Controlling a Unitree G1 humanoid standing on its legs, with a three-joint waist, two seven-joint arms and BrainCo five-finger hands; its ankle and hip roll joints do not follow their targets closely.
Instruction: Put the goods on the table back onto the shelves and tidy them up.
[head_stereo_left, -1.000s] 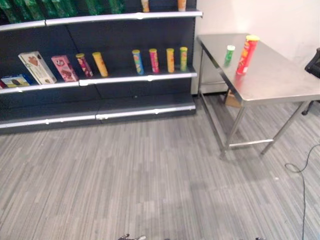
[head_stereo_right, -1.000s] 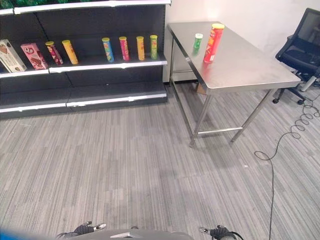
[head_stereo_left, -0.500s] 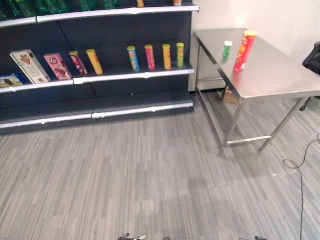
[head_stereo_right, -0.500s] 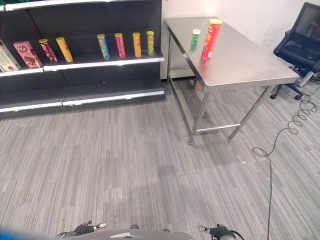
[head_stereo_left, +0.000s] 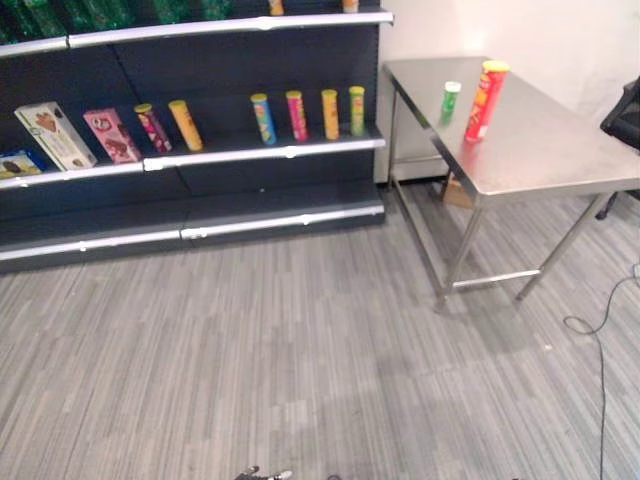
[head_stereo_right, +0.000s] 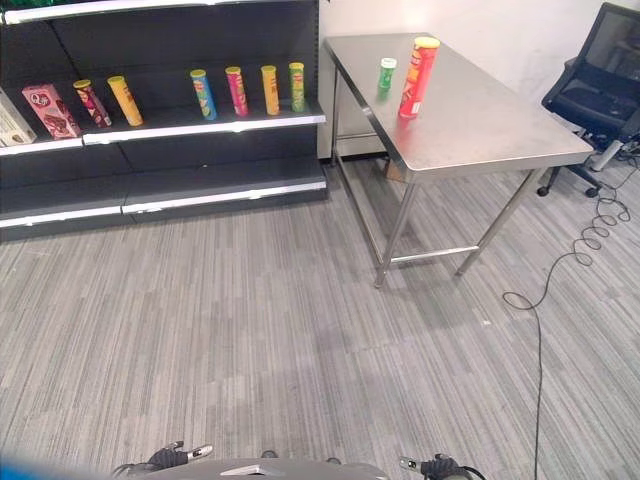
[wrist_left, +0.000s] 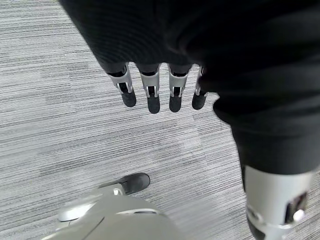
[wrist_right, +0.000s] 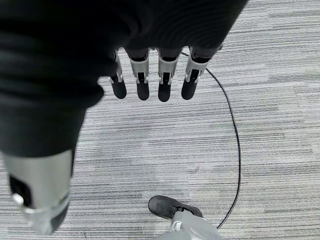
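Left eye view: a steel table (head_stereo_left: 540, 160) stands to the right of dark shelves (head_stereo_left: 270, 155). Around its middle a tall red chip can (head_stereo_left: 480, 100) stands upright, with a short green can (head_stereo_left: 451, 101) just beside it on the shelf side, apart from it. On the middle shelf four chip cans (head_stereo_left: 306, 114) stand in a row, with two more leaning cans (head_stereo_left: 167, 126), a pink box (head_stereo_left: 110, 134) and a white box (head_stereo_left: 48, 135) further left. Compared with a second ago the whole scene sits slightly further left and higher in the picture, so the camera has moved; the goods keep their places.

Right eye view: the same layout, with a black office chair (head_stereo_right: 597, 85) beyond the table's right end.

Left wrist view: the left hand (wrist_left: 152, 92) hangs over grey striped floor (wrist_left: 55, 115), fingers straight and apart, holding nothing.

Right wrist view: the right hand (wrist_right: 150, 82) likewise hangs over the floor, fingers straight, empty.
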